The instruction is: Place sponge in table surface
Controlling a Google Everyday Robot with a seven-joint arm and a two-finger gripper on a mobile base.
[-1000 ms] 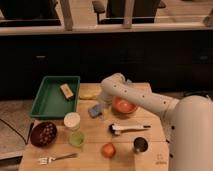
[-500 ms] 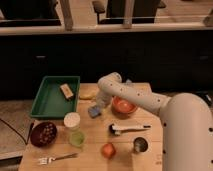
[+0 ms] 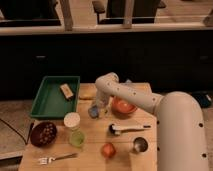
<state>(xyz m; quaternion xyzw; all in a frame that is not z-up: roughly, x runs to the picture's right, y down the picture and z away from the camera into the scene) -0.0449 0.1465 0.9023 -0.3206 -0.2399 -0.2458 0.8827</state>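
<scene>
The light-blue sponge (image 3: 93,113) is at the middle of the wooden table surface (image 3: 95,150), just left of the orange bowl (image 3: 123,106). I cannot tell whether it rests on the wood or hangs just above it. My gripper (image 3: 98,106) points down right over the sponge, at its upper edge, and hides part of it. The white arm (image 3: 135,97) reaches in from the right and bends above the table's back edge.
A green tray (image 3: 46,106) with a tan block (image 3: 66,91) stands at the back left, with a yellow object (image 3: 87,92) beside it. Around the sponge are a white cup (image 3: 72,120), green cup (image 3: 76,138), dark bowl (image 3: 43,133), fork (image 3: 57,158), red fruit (image 3: 108,149), metal cup (image 3: 140,145) and scoop (image 3: 125,129).
The arm's elbow has swung a little to the left, and the gripper with the sponge under it has sunk slightly toward the tabletop.
</scene>
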